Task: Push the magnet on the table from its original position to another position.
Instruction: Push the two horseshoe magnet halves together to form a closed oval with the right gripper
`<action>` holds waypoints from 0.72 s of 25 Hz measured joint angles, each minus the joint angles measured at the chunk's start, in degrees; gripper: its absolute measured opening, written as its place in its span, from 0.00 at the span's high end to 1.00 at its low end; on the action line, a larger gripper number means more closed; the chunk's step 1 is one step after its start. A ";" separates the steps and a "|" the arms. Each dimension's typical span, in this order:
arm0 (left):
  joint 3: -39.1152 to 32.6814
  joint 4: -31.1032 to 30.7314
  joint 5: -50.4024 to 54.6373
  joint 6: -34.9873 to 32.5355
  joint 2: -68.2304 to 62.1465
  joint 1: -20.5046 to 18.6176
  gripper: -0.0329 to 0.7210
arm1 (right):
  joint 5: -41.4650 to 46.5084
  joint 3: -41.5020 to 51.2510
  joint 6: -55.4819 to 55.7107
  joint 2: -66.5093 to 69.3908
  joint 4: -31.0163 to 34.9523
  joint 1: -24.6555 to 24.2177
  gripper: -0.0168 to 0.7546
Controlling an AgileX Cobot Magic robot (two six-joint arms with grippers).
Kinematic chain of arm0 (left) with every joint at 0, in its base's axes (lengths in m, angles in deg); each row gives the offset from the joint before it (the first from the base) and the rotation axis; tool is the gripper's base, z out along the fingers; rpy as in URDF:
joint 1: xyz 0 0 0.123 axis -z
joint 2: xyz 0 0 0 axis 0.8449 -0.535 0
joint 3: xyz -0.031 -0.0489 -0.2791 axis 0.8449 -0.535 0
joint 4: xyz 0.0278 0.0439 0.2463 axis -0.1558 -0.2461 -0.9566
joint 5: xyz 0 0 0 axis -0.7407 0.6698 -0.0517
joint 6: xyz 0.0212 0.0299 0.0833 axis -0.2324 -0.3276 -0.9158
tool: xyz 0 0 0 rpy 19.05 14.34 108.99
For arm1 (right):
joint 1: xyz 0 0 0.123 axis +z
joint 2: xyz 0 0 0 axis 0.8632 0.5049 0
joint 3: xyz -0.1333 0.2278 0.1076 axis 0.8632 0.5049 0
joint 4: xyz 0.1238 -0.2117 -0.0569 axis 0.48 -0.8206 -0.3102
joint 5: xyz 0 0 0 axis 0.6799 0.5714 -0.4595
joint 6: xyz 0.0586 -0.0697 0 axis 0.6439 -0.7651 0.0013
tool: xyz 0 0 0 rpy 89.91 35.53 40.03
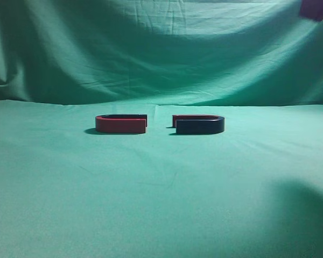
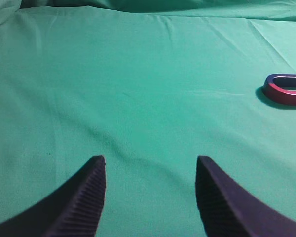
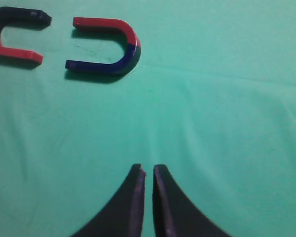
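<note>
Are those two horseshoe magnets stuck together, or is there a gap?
Apart. The right wrist view shows bare green cloth between the left magnet and the right magnet, whose open ends face each other.

red-and-blue magnets [image 3: 108,47], green cloth [image 1: 161,188]

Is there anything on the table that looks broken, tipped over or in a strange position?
Nothing stands out. The left magnet and the right magnet both lie flat on the green cloth, open ends facing each other with a gap between, apparently undamaged. Neither the left gripper nor the right gripper touches them.
</note>
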 joint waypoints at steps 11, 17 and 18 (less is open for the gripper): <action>0.00 0.00 0.00 0.00 0.00 0.00 0.46 | 2.13 -16.38 3.28 25.28 -2.51 2.84 0.37; 0.00 0.00 0.00 0.00 0.00 0.00 0.46 | 2.96 -23.60 3.97 33.32 -2.48 2.84 0.37; 0.00 0.00 0.00 0.00 0.00 0.00 0.46 | 3.04 -24.47 4.00 34.31 -2.53 2.84 0.37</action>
